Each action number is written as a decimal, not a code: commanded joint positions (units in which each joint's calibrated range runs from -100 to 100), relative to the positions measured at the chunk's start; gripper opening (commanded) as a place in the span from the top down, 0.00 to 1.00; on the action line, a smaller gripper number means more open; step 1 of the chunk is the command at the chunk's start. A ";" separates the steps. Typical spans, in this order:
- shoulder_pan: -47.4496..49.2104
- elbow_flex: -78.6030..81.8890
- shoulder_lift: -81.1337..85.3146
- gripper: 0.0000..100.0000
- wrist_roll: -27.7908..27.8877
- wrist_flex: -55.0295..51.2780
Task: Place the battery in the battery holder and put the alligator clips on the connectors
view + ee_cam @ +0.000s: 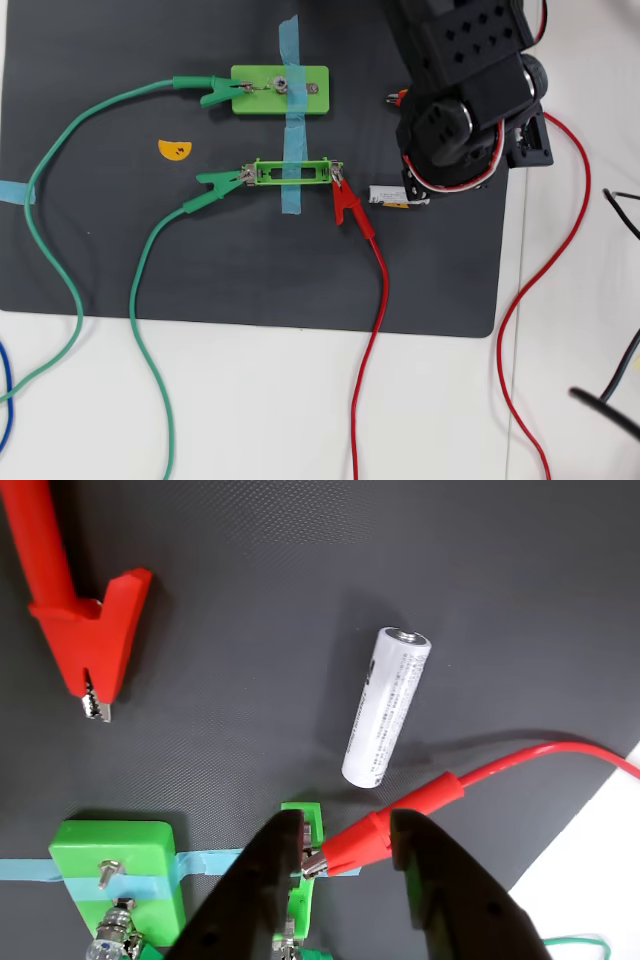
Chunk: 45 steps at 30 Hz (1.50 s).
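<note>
The battery (387, 708) lies loose on the dark mat, beside the battery holder; in the overhead view (388, 196) the arm partly covers it. The holder (292, 173) is an empty green frame taped to the mat, and most of its length shows in the wrist view (305, 865). A red alligator clip (360, 842) bites the connector (312, 865) at one end, as the overhead view (347, 205) also shows. A green clip (215, 180) bites the holder's other end. My gripper (345, 822) stands open, with its black fingers on either side of the red clip. A second red clip (95, 630) lies free.
A wider light-green block (280, 90) with a small bulb is taped down at the back, and another green clip (210, 90) is on its left tab. An orange half-disc (174, 150) lies on the mat. The arm (460, 100) stands at the right. Red and green wires run off the mat's front edge.
</note>
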<state>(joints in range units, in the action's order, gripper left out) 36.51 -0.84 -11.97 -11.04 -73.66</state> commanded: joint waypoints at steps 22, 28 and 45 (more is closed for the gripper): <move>-0.92 -1.61 -1.26 0.91 3.25 4.08; -1.02 -0.56 -1.34 0.88 2.94 4.17; -3.64 1.63 -5.94 0.88 2.99 10.44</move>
<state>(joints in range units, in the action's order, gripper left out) 34.27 1.64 -17.77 -8.04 -63.71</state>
